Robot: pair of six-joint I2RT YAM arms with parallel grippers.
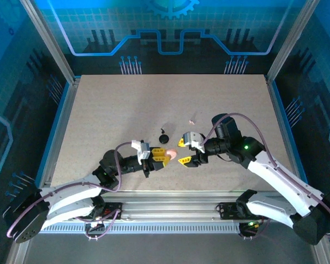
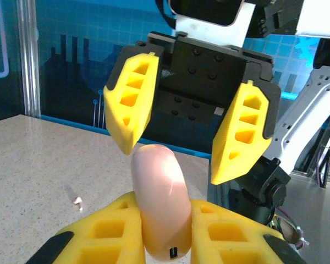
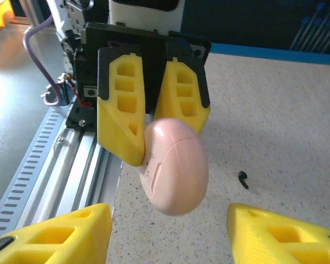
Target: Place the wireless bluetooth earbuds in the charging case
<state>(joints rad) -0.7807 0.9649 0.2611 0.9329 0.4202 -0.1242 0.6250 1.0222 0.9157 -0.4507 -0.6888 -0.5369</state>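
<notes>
**The pink charging case (image 1: 170, 153) sits between wide right jaws**

Your left gripper (image 1: 165, 154) is clamped on the case. Its long axis points to 3 o'clock in the top view, straight at the right gripper (image 1: 183, 151). The right jaws stand apart on both sides of the free end and do not touch it. The lid is shut, so the inside is hidden. A black earbud (image 3: 243, 179) lies loose on the table (image 1: 126, 104), toward 12 o'clock.

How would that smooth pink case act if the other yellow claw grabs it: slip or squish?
The pink case looks hard and glossy, so it probably won't squish. Its rounded sides could slip or twist where the left gripper pinches just one end. Laid down, it might rock.
</notes>
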